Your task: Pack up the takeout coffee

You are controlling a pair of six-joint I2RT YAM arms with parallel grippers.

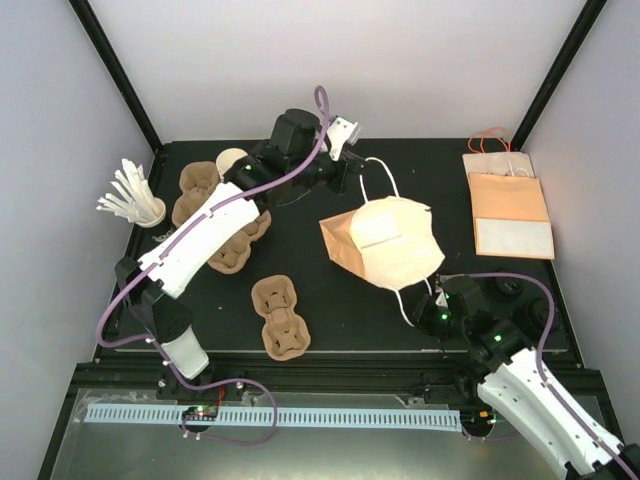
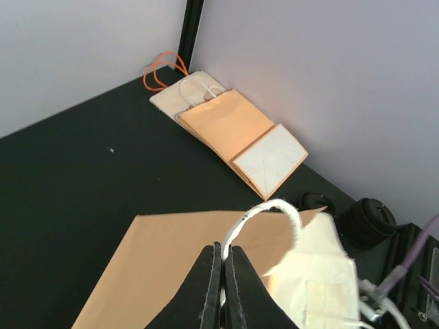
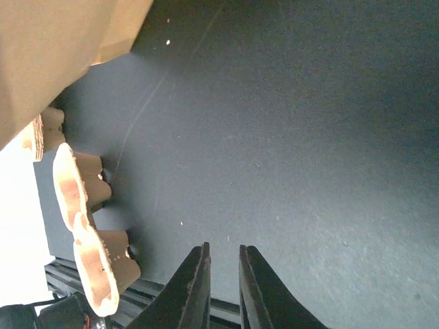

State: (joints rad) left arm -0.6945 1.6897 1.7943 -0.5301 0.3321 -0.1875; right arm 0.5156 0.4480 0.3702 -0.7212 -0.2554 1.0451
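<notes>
**Pinching the bag's handle, cup not made out**

My left claw (image 2: 223,248) is pressed together on the white cord handle (image 2: 269,209) of the brown paper bag (image 2: 158,267). The cord loops up and over from between my fingertips. The bag hangs by its handle over the middle of the black mat (image 1: 300,250), with its pale, puffed part toward my right arm. A second cord handle trails toward the near edge. My left arm reaches across the mat to the bag's far side.

My right claw (image 3: 223,249) hangs low over bare mat by the bag's near right corner. Its fingers are a narrow slit apart, with nothing between them.

The takeout coffee I cannot pick out for sure. A dark round shape (image 1: 509,289) sits on the mat just beyond my right wrist, near the right edge, but I cannot tell whether it is a lidded cup.

A stack of flat bags (image 1: 508,205) lies at the far right corner. Pulp cup carriers (image 1: 280,318) rest left of the bag, and a cup of white stirrers (image 1: 135,200) sits at the left edge.
</notes>
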